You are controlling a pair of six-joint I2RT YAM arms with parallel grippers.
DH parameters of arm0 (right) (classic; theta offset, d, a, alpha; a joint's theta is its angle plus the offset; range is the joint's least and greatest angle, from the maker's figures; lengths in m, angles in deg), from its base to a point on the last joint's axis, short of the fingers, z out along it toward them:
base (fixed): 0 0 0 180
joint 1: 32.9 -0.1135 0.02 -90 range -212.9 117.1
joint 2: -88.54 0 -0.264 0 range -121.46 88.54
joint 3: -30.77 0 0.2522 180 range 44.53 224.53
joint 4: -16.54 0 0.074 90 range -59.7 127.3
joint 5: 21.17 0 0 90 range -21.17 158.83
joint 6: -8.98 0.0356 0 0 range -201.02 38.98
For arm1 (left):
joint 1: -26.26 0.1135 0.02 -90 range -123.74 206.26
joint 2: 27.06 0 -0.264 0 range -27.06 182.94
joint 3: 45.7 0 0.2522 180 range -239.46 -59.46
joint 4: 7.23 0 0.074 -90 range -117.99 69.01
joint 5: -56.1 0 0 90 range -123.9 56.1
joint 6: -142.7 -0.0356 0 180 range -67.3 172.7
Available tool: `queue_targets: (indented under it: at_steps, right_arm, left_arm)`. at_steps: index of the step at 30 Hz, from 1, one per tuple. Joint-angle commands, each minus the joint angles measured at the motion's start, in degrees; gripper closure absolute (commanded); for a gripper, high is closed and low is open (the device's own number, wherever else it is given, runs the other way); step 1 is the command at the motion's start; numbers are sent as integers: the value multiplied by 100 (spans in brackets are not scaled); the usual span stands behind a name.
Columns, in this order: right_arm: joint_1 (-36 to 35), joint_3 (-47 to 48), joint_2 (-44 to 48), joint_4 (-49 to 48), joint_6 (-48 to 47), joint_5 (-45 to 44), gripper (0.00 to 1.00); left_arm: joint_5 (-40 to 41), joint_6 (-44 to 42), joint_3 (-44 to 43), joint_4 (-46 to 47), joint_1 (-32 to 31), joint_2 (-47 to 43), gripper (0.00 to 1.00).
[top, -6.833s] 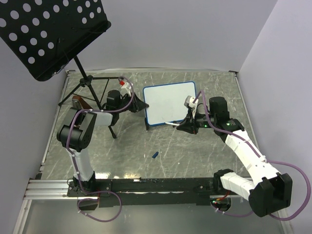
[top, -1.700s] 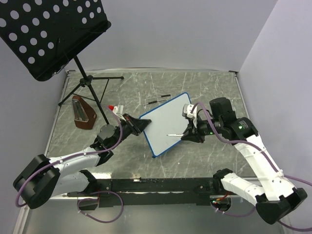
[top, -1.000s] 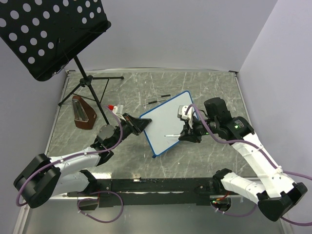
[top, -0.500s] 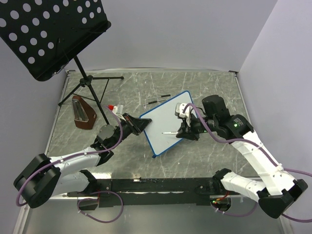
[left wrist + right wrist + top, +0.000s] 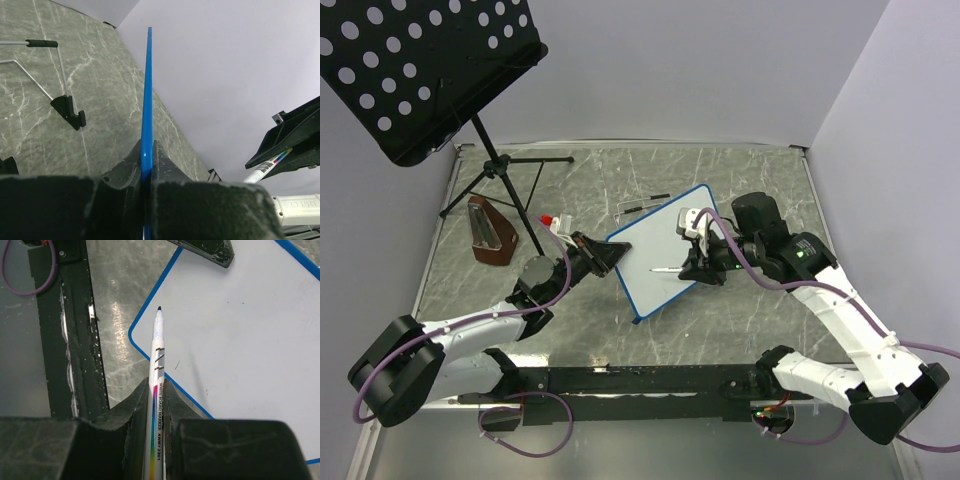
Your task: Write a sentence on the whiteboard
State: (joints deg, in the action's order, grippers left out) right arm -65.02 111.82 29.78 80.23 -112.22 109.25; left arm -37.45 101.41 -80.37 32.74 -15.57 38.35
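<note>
**A:** What is taking up the most room?

**B:** The grey marbled table (image 5: 740, 170) is filling the view. The black perforated music stand (image 5: 420, 70) is standing on its tripod at the far left, its desk hanging out past the table's corner.

**A:** And the arms?

**B:** The left arm (image 5: 470, 335) is lying low and reaching toward the middle. The right arm (image 5: 840, 310) is arching up and bending in from the right.

**A:** Where is the whiteboard?

**B:** The whiteboard (image 5: 655, 240) is being held up over mid-table between the two arms, turned at an angle so one corner is pointing at the bases. The left gripper (image 5: 603, 255) is reaching it from the left. Its wrist camera is looking along the blue frame (image 5: 146, 90) edge-on, with the left gripper (image 5: 146, 150) pinching that frame tight between both fingers.

**A:** Anything lying around it?

**B:** A brown wedge-shaped object (image 5: 488, 232) is resting near the tripod, well apart from the board. A wire frame with black ends (image 5: 642, 207) is lying just behind the board.

**A:** What is the other hand doing?

**B:** The right gripper (image 5: 156, 390) is squeezing a white marker (image 5: 157, 360) by its barrel. The uncapped tip is pointing at the board's white surface. I cannot tell whether it is touching. A short faint stroke (image 5: 176, 365) is showing just beside the barrel.
</note>
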Motion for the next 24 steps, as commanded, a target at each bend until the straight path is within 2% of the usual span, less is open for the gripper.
queue_targets:
  at_steps: [1, 24]
  right_arm:
    - [-49, 162, -47, -308, 26, -87, 100]
    - [-66, 162, -153, -528, 114, -35, 100]
  left_arm:
    - [12, 121, -168, 1043, -36, -81, 99]
    - [12, 148, -107, 1069, -36, -133, 99]
